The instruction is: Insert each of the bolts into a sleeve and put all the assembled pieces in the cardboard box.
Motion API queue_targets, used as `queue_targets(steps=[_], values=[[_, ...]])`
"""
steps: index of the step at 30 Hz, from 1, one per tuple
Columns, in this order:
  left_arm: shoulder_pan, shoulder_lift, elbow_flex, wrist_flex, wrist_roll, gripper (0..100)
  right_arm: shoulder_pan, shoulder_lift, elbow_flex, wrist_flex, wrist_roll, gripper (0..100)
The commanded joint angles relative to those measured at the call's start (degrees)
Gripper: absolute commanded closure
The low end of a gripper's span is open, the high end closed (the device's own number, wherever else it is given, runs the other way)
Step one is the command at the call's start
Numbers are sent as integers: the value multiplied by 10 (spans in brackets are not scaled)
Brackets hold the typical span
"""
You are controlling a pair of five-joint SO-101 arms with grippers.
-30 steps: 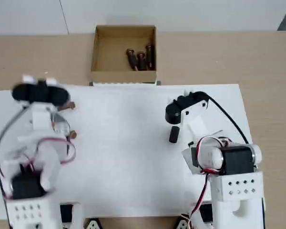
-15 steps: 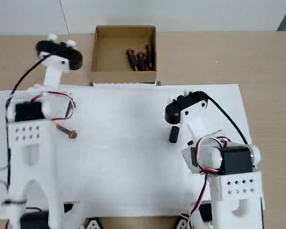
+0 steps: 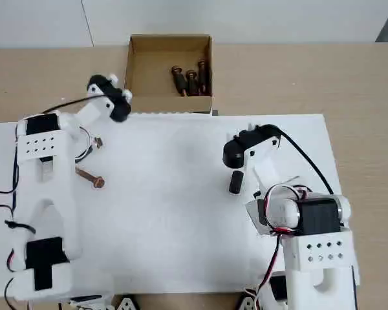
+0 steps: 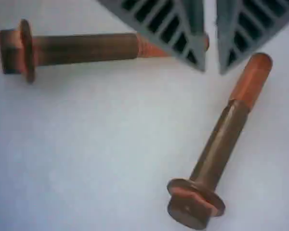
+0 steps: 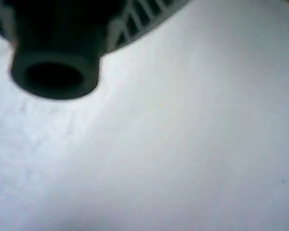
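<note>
Two copper bolts lie on the white mat: one [image 4: 82, 48] has its threaded tip under my left gripper [image 4: 212, 65], the other [image 4: 221, 139] lies just beside it. The left gripper hangs low over them, open by a narrow gap, with nothing held. From above, one bolt [image 3: 90, 179] lies free and the other bolt [image 3: 98, 143] is half hidden by the left arm. My right gripper [image 3: 236, 169] is shut on a black sleeve [image 3: 236, 183], held near the mat's middle right; the sleeve [image 5: 53, 72] shows its open bore. The cardboard box [image 3: 134, 64] holds three assembled pieces [image 3: 191, 79].
The white mat [image 3: 174, 213] covers the near table, with wide free room between the two arms. The box stands just past the mat's far edge. Cables trail from both arms.
The left arm has swung and stretched, its wrist moving from the mat's left side toward the box's near left corner. The right arm and the sleeve have stayed put.
</note>
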Motion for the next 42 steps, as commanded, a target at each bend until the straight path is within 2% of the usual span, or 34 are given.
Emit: queue_targets(steps=[1,4,9,13,34,42], values=[[-3,9,-24,0,-68,993,5,-7,-4,-16,-2,991],[-3,22,-25,-1,-114,987,5,-7,-4,-23,-2,991],[-23,44,-44,-25,-153,890,5,-7,-4,-21,-2,991],[-31,89,-89,-38,-178,884,5,-7,-4,-20,-2,991],[-4,289,-254,-37,-178,881,3,-7,-4,-18,-2,991],[4,336,-275,-38,-178,885,3,-7,-4,-18,-2,991]])
